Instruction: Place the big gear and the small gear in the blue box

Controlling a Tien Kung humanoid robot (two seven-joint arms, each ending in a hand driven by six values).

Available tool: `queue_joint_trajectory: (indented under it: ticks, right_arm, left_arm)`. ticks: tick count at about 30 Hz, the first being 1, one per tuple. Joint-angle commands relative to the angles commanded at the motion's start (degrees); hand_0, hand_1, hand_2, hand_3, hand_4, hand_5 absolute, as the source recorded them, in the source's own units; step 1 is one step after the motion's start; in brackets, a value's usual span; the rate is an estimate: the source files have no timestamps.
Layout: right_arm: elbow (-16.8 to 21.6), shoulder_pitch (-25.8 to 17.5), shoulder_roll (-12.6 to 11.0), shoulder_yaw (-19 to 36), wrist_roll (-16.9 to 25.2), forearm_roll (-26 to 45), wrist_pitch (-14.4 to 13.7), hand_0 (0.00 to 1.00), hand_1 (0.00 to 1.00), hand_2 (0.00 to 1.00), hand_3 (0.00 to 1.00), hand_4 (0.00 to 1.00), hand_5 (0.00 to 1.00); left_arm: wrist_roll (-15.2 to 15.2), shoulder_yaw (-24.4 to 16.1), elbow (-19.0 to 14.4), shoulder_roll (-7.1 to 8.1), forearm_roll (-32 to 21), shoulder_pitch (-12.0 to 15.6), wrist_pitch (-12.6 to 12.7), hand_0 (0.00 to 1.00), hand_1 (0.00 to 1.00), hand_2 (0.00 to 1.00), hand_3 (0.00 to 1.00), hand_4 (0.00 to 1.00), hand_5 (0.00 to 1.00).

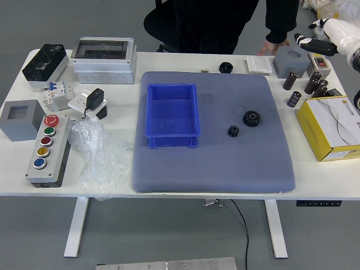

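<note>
At the upper right edge, above the table's far right corner, my right hand has its fingers spread and holds nothing. The big black gear lies on the blue-grey mat, right of its middle. To its lower left lies the small black gear, apart from it. A blue box stands on the mat left of both gears, with nothing visible inside. My left arm does not show.
A person's hand rests on the far edge. At right are dark cylinders, a yellow box and a grey block. At left stand a button panel, plastic wrap and a grey-white case.
</note>
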Motion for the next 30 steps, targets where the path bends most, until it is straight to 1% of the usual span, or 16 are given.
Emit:
queue_joint_trajectory:
  ticks: [2,3,8,9,14,15,20,21,26,27,30]
  right_arm:
    - [-1.17,0.57,0.63,-0.70,0.06,0.60,0.04,0.783,0.788,0.882,0.841,0.621,0.881]
    - [-1.98,0.94,1.04,-1.12,0.11,1.11,0.04,0.650,0.682,0.809,0.787,0.631,0.675]
    - [-5.18,2.01,2.85,-2.37,0.29,2.55,-0.03,0.650,0.682,0.809,0.787,0.631,0.675]
    - [-5.81,2.15,3.23,-2.58,0.32,2.82,-0.05,0.596,0.617,0.748,0.765,0.645,0.599]
    - [-8.27,2.54,4.86,-3.25,0.46,3.65,-0.14,0.596,0.617,0.748,0.765,0.645,0.599]
    - [-8.67,2.57,5.13,-3.36,0.49,3.78,-0.17,0.561,0.584,0.722,0.758,0.651,0.548]
    - [-10.90,2.63,6.56,-4.04,0.73,4.70,-0.37,0.561,0.584,0.722,0.758,0.651,0.548]
    - [-11.25,2.63,6.75,-4.14,0.77,4.84,-0.41,0.547,0.575,0.720,0.752,0.650,0.517]
    - [-13.03,2.60,7.71,-4.63,0.99,5.54,-0.55,0.547,0.575,0.720,0.752,0.650,0.517]
    - [-13.28,2.59,7.87,-4.68,1.01,5.58,-0.56,0.536,0.571,0.717,0.751,0.653,0.487]
    - [-13.87,2.59,8.35,-4.85,1.02,5.61,-0.54,0.536,0.571,0.717,0.751,0.653,0.487]
  left_arm:
    - [0.01,0.09,0.01,-0.02,-0.08,0.06,0.01,0.864,0.836,0.833,0.786,0.604,0.369]
    - [0.02,0.20,0.03,-0.02,-0.16,0.10,0.01,0.864,0.836,0.833,0.786,0.604,0.370]
    - [0.02,0.21,0.03,0.00,-0.12,0.11,0.02,0.864,0.836,0.833,0.786,0.604,0.370]
    - [0.01,0.18,0.02,-0.01,-0.08,0.09,0.01,0.865,0.835,0.833,0.786,0.604,0.370]
    - [0.02,0.31,0.02,-0.13,-0.13,0.04,0.00,0.865,0.835,0.833,0.786,0.604,0.370]
    - [0.02,0.34,0.02,-0.14,-0.15,0.05,0.00,0.865,0.836,0.833,0.786,0.604,0.369]
    - [0.03,0.55,0.04,-0.19,-0.24,0.10,0.00,0.865,0.836,0.833,0.786,0.604,0.369]
    - [0.03,0.57,0.04,-0.19,-0.24,0.10,0.00,0.865,0.836,0.833,0.786,0.603,0.369]
    - [0.03,0.71,0.04,-0.19,-0.25,0.16,0.01,0.865,0.836,0.833,0.786,0.603,0.369]
    - [0.04,0.76,0.04,-0.19,-0.27,0.18,0.01,0.865,0.836,0.833,0.786,0.604,0.369]
    - [0.04,0.85,0.05,-0.20,-0.29,0.22,0.01,0.865,0.836,0.833,0.786,0.604,0.369]
